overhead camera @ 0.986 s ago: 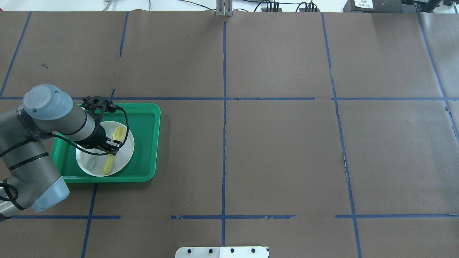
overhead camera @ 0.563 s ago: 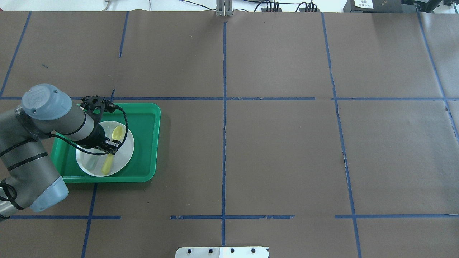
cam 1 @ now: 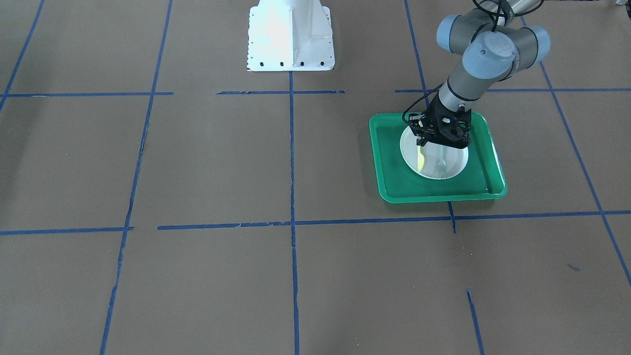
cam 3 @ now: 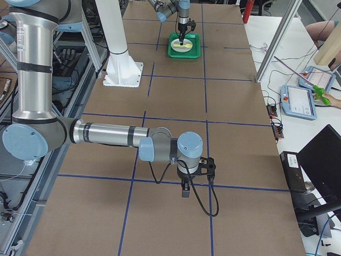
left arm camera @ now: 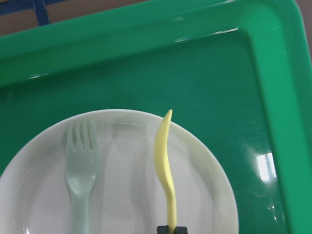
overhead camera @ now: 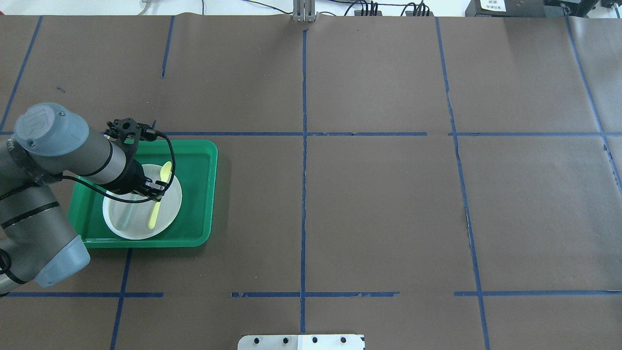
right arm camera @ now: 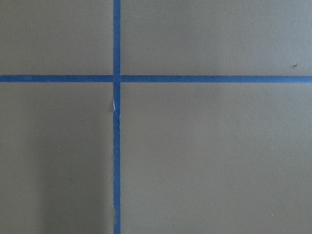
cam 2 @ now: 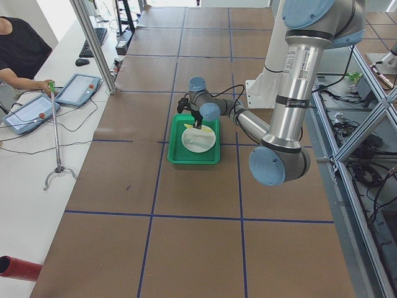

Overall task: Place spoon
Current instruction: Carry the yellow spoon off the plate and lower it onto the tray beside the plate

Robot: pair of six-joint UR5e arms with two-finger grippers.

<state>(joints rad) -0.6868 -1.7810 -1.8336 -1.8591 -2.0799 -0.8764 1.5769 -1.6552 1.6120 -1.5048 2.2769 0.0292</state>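
Note:
The small yellow spoon is held on its edge over the white plate, its bowl end over the plate's far rim. My left gripper is shut on its slim handle. In the left wrist view the spoon shows edge-on, rising from the fingertips, with its shadow on the plate. It also shows in the front view beside the left gripper. My right gripper hangs over bare table far away; I cannot tell if it is open.
A pale grey-green fork lies on the plate beside the spoon, tines toward the far side. The plate sits in a green tray with a raised rim. Brown paper with blue tape lines covers the table.
The spoon has turned from lying flat onto its edge and shifted slightly toward the far rim. The left arm has moved a little back and to the left, still gripping it.

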